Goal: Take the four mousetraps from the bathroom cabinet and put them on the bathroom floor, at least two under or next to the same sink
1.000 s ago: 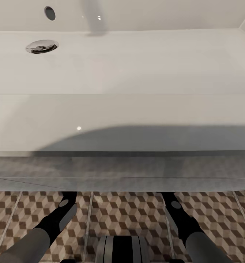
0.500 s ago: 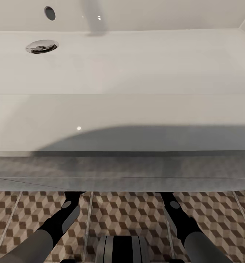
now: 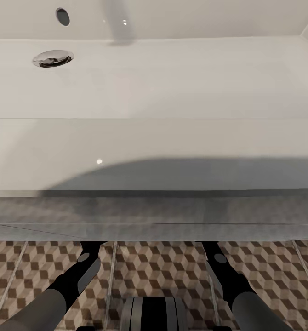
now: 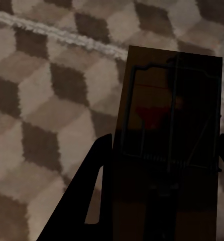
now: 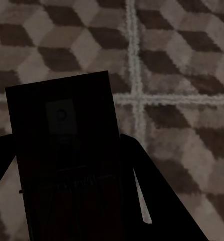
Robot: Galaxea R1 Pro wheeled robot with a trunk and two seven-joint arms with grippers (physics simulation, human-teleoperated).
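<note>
In the left wrist view a tan-brown mousetrap (image 4: pixel 167 85) with dark wire and a red spot sits between the dark fingers of my left gripper (image 4: pixel 164 145), which is shut on it just above the bathroom floor (image 4: pixel 46 100). In the right wrist view a second mousetrap (image 5: pixel 62 100), in deep shadow, is clamped in my right gripper (image 5: pixel 64 140) over the cube-pattern tiles (image 5: pixel 177 60). In the head view both forearms, left (image 3: pixel 76 276) and right (image 3: pixel 227 276), reach under the white sink (image 3: pixel 154 82), which hides the grippers. The cabinet is out of view.
The sink's front wall (image 3: pixel 154 151) overhangs the arms, with a chrome drain (image 3: pixel 53 58) at the basin's far left. A grey panel (image 3: pixel 154 216) runs below the sink. My base (image 3: pixel 154 312) sits at the bottom edge between the arms. Pale grout lines cross the tiles.
My left forearm has shifted slightly to the right under the sink. The right arm has barely moved and the camera has stayed put.
</note>
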